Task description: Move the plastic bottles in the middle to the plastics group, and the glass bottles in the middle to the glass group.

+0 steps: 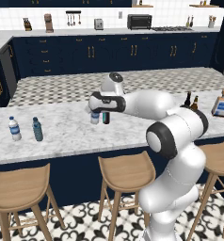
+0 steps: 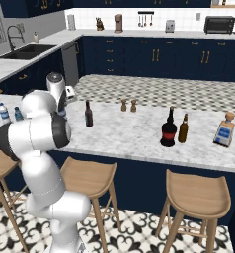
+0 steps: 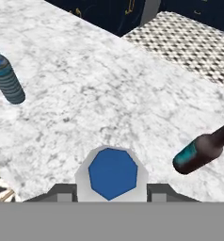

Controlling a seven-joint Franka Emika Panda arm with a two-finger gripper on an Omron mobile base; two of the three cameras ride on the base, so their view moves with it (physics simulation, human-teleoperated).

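Left base view: arm bent low over marble counter (image 1: 62, 136), gripper (image 1: 100, 116) pointing down, clamped on small clear water bottle (image 1: 95, 116), lifted mid-counter. Hand view: bottle (image 3: 112, 174) sits between fingers. Plastics group far left: two bottles (image 1: 14, 128), (image 1: 37, 129). Glass: slim brown bottle (image 2: 89, 114), black round-bellied bottle (image 2: 169, 129), amber bottle (image 2: 183, 129), square flask (image 2: 224, 129). Two shakers (image 2: 123, 105) behind.

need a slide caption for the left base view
Pincer closed on a clear water bottle above the marble island, plastics pair waiting at left.
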